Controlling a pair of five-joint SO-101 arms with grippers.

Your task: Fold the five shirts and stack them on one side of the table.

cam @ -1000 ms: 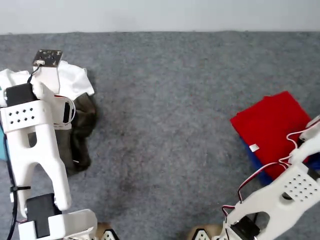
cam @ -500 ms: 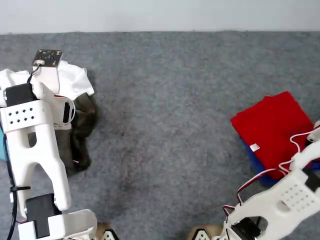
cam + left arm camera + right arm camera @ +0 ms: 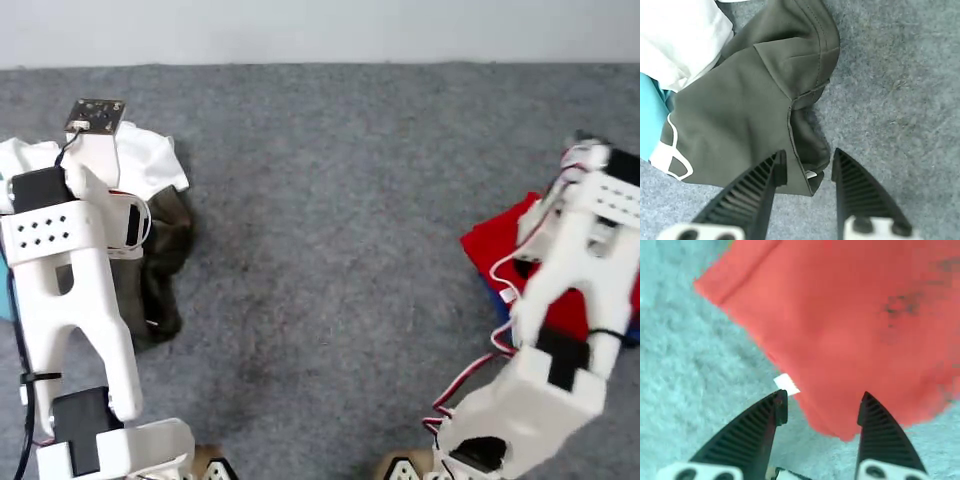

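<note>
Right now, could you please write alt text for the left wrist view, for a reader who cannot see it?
The left gripper, jaws open, hangs over the edge of a crumpled dark olive shirt on the grey table. A white shirt and a teal shirt lie against it.

The table (image 3: 330, 200) is speckled grey. At its right edge a plain red shirt (image 3: 840, 315) with a small white tag (image 3: 786, 384) lies on a blue shirt (image 3: 492, 298). At the left edge lie a white shirt (image 3: 675, 40), a dark olive shirt (image 3: 740, 115) and a turquoise shirt (image 3: 650, 115).
</note>
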